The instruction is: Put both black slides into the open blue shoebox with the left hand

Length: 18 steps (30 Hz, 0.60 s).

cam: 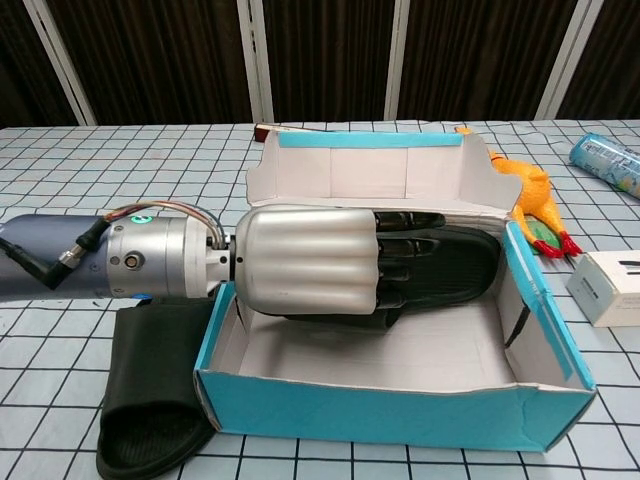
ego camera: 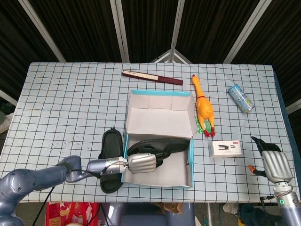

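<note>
— Inside the box (cam: pixel 400 415), what are the fingers (cam: pixel 400 262) doing?
— Dark and jointed, they lie close together along a black slide (cam: pixel 450 270), holding it over the box's white floor. The left hand (cam: pixel 305 260) has a smooth, ribbed silver back; its metal wrist reaches in over the box's left wall.

— And the second slide (ego camera: pixel 112 162)?
— Flat on the table (ego camera: pixel 61 103), just outside that left wall, partly under the wrist. It looks like matte rubber, rounded at the toe.

— What's the box like?
— Blue cardboard outside, white inside, with the lid flap standing up at the far side.

— Anything crowding it?
— On its right a yellow rubber chicken (ego camera: pixel 203 106) lies lengthwise, its red feet near the box's right wall. Nearer, also on the right, sits a small white carton (ego camera: pixel 225 149) with a stapler printed on it. A blue-green can (ego camera: pixel 241 98) lies on its side further out. Beyond the lid lies a long, dark red, flat object (ego camera: pixel 152 77); what it is, I cannot tell.

— The table?
— Covered by a pale cloth with a black grid.

— The right hand (ego camera: pixel 275 165)?
— Well apart at the table's near right corner, silver-backed. It holds nothing that I can see, and whether its fingers are spread or curled I cannot tell.
</note>
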{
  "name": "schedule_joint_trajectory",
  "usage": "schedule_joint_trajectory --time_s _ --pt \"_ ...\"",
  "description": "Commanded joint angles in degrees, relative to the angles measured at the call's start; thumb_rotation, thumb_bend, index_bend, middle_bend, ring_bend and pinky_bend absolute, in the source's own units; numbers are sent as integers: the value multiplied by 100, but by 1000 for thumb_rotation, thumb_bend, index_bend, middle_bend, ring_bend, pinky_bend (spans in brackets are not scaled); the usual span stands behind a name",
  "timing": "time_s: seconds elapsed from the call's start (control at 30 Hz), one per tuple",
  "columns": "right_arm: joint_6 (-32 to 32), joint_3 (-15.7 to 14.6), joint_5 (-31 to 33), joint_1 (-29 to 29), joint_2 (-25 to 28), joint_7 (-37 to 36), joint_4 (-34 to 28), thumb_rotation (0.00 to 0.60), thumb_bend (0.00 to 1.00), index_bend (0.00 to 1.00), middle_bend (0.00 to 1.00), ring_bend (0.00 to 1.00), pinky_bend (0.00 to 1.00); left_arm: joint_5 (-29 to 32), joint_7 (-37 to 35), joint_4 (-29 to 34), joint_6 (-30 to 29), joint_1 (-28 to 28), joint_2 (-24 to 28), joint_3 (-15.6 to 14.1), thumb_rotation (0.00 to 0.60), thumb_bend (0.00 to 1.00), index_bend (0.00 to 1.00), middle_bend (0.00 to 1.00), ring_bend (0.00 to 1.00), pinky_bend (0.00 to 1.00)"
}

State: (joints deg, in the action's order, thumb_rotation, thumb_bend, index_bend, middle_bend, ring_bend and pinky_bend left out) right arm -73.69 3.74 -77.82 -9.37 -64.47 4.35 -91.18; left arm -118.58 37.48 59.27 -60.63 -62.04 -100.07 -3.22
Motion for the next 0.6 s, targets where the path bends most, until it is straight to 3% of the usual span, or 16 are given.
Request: schedule_joint_trajectory --time_s 0.03,0.6 --pt "7 2 10 -3 1 6 -6 600 226 132 206 257 201 -24 44 -15 -23 -22 -9 -16 600 418 547 516 99 29" --pt "41 -6 25 -12 8 10 -21 600 226 132 206 257 201 -205 583 -86 91 -265 89 -29 600 418 532 508 99 29"
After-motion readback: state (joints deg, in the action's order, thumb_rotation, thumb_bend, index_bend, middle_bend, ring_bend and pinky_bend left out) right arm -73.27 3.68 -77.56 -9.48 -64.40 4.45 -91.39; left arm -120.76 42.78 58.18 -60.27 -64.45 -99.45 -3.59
